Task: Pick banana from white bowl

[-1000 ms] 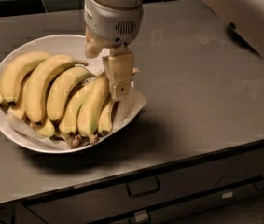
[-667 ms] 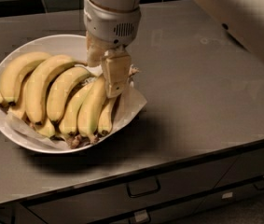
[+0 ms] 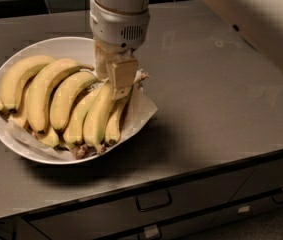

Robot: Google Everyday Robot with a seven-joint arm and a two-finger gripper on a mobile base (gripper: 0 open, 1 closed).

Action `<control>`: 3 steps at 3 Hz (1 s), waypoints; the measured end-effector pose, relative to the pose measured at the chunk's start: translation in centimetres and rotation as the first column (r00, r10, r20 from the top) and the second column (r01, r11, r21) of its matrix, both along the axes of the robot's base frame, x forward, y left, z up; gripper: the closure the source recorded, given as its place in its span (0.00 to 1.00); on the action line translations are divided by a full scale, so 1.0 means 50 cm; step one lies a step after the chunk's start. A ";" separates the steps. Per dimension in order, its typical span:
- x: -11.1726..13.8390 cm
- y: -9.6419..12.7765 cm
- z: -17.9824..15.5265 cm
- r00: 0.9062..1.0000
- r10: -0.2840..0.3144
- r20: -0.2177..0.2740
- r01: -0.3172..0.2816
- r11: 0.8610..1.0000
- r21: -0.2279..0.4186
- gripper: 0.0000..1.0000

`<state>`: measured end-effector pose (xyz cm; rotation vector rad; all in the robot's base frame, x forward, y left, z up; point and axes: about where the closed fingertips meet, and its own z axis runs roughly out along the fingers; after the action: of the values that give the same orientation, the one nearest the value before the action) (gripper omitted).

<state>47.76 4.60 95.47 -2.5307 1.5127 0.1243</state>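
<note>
The white bowl [image 3: 1,74] is wide and shallow, with a crumpled paper liner [image 3: 140,109], and sits on the left of the counter. It holds several yellow bananas side by side. The banana [image 3: 97,118] is the long, nearly straight one at the right of the bunch, green-tinged toward its dark stem end. My gripper [image 3: 115,86] reaches down from above and sits at this banana's upper end, covering its tip. A thinner, shorter banana [image 3: 114,125] lies just to its right.
Curved plump bananas [image 3: 41,91] fill the left and middle of the bowl. The grey counter [image 3: 216,99] stretches to the right. Its front edge runs above drawers with handles [image 3: 153,201]. A pale part of the robot [image 3: 261,19] crosses the upper right corner.
My gripper has shifted slightly left and lower, onto the upper end of the long banana. The bananas and the bowl have not moved.
</note>
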 end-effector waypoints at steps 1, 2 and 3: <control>0.003 0.001 -0.004 1.000 0.001 -0.006 -0.001 1.000 -0.002 0.51; 0.004 0.001 -0.006 1.000 0.001 -0.009 -0.001 1.000 -0.003 0.51; 0.007 0.003 -0.011 1.000 0.004 -0.015 -0.004 1.000 -0.006 0.52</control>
<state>48.13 4.73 94.92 -2.5435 1.5158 0.1394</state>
